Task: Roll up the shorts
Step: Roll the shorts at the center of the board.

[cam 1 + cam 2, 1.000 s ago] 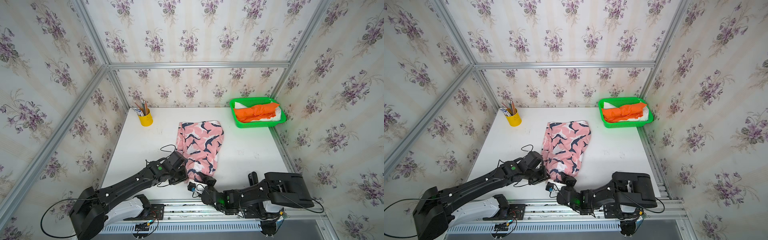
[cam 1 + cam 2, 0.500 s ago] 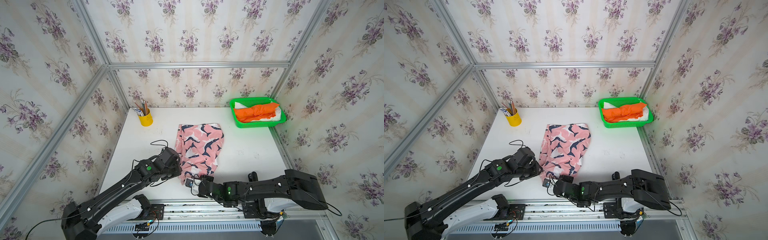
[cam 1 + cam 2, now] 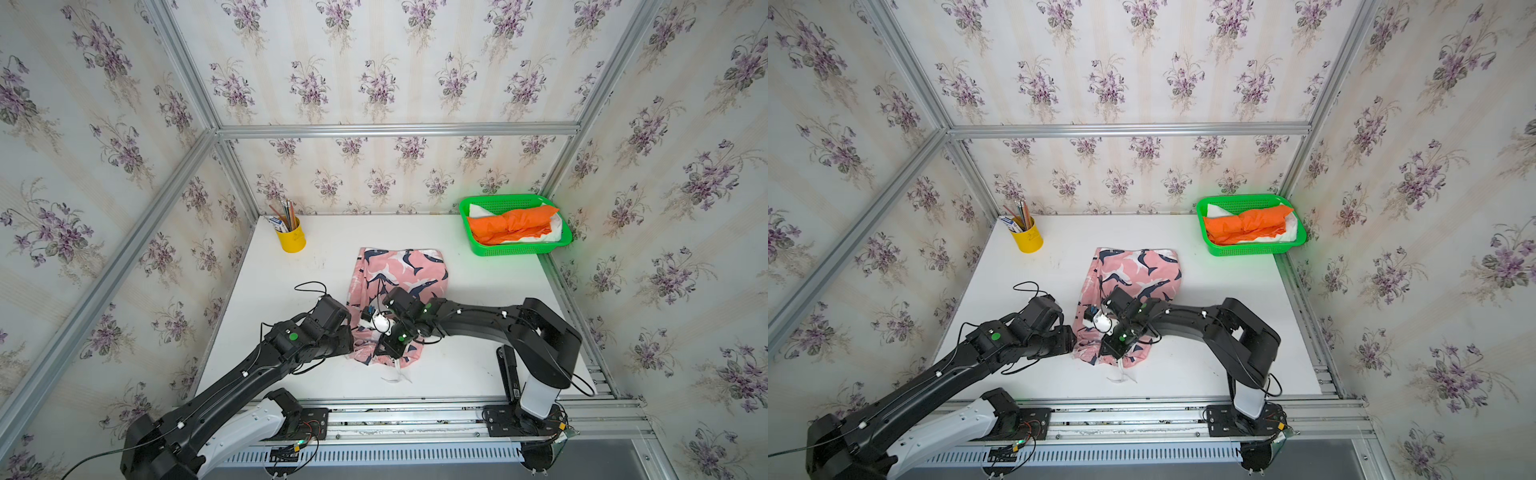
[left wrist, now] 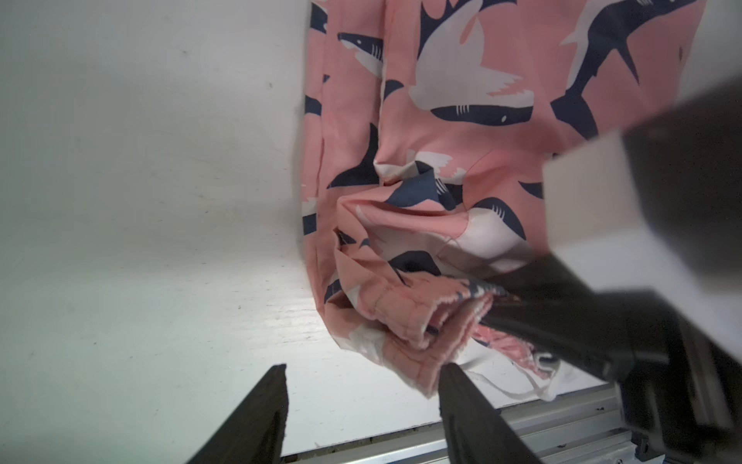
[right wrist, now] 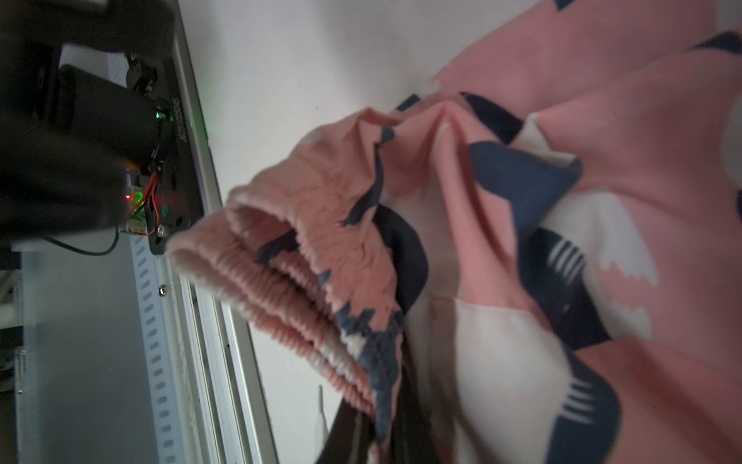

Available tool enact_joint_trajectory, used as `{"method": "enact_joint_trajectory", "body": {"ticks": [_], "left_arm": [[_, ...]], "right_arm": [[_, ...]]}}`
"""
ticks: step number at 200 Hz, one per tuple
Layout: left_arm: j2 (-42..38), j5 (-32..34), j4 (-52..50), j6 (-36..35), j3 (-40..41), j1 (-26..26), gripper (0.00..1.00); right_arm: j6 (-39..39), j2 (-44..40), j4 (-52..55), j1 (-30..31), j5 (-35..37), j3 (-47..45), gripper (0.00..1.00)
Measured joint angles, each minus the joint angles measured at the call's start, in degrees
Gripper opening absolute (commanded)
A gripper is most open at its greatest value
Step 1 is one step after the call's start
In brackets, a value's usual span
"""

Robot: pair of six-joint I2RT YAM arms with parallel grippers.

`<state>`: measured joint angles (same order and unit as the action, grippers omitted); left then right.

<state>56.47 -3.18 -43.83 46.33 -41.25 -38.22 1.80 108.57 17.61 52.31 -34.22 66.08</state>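
Observation:
The pink shark-print shorts (image 3: 401, 272) (image 3: 1138, 270) lie mid-table, their near end bunched and lifted. My right gripper (image 3: 382, 352) (image 5: 385, 434) is shut on the gathered waistband (image 5: 305, 289), its dark fingers (image 4: 522, 313) pinching the pink hem. My left gripper (image 3: 351, 332) (image 4: 363, 367) stands open just left of that bunched end, one finger brushing the hem and nothing between the jaws. The orange shorts (image 3: 513, 224) lie rolled on the white shorts (image 3: 478, 210) in the green basket (image 3: 519, 249).
A yellow cup (image 3: 293, 241) with pencils stands at the back left. A white drawstring (image 3: 395, 376) trails on the table near the front edge, just before the aluminium rail (image 3: 415, 409). Papered walls close three sides.
My left jaws have opened and let go of the shorts' near end. My right gripper has shifted a little sideways and holds the waistband at the shorts' near end.

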Motion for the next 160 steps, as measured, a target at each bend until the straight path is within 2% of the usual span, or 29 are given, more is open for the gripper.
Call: {"method": "enact_joint_trajectory", "body": {"ticks": [33,79,86,101,109,118,140,160], "left_arm": [[9.22,-1.53,3.45,-4.63,-2.32,0.0,0.66],[24.2,-3.69,7.96,-9.51,-7.19,0.09,0.57],[25.64,-4.2,8.79,-10.03,-7.37,0.11,0.56],[26.18,-4.57,9.49,-10.86,-7.1,0.11,0.38],[26.14,-4.57,9.77,-11.26,-7.06,0.11,0.32],[26.49,-4.46,9.68,-11.74,-7.19,0.11,0.26],[29.07,-3.3,9.03,-12.02,-8.52,0.37,0.21],[31.28,-2.73,8.81,-12.22,-9.33,1.22,0.21]], "right_arm": [[-0.35,7.04,4.07,-3.02,-6.73,4.66,0.0],[-3.76,6.73,5.88,-5.68,-8.31,5.03,0.02],[-4.0,6.38,5.99,-6.1,-8.24,4.94,0.05],[-5.25,6.01,5.97,-6.58,-8.24,4.92,0.1],[-5.77,5.9,6.12,-6.56,-8.24,4.9,0.12],[-6.32,5.44,6.14,-6.49,-8.09,4.57,0.2],[-7.48,2.51,6.64,-6.38,-5.77,3.52,0.36],[-7.85,-2.84,7.04,-6.58,-1.79,1.33,0.45]]}}
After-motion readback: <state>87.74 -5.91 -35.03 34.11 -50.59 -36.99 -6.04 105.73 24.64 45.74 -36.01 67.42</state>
